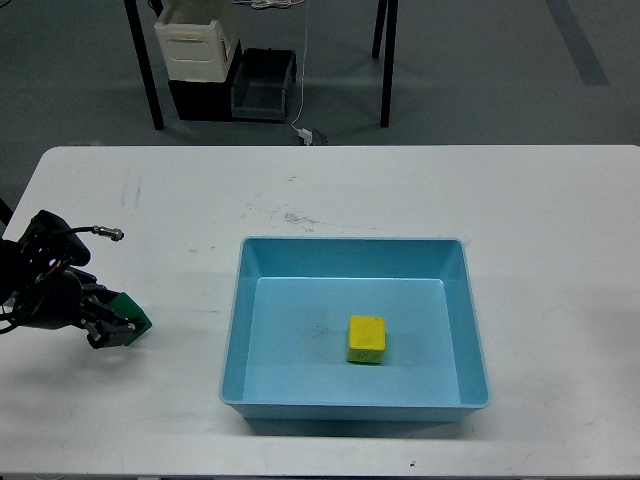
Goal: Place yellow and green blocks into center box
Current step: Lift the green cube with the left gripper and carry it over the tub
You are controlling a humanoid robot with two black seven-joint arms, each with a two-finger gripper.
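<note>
A scuffed white table (330, 190) stands on grey floor. The left gripper (112, 325) pinches the green block (130, 317) between its fingers, well left of the light-blue tray (236, 330).

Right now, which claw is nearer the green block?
Left. The left claw is closed on the green block, left of the blue tray. The right claw is out of view.

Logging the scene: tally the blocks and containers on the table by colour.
Small matte yellow cube, inside the tray: 1
Small dark green cube, at the left gripper: 1
Large shallow light-blue plastic tray: 1
Total: 3
</note>
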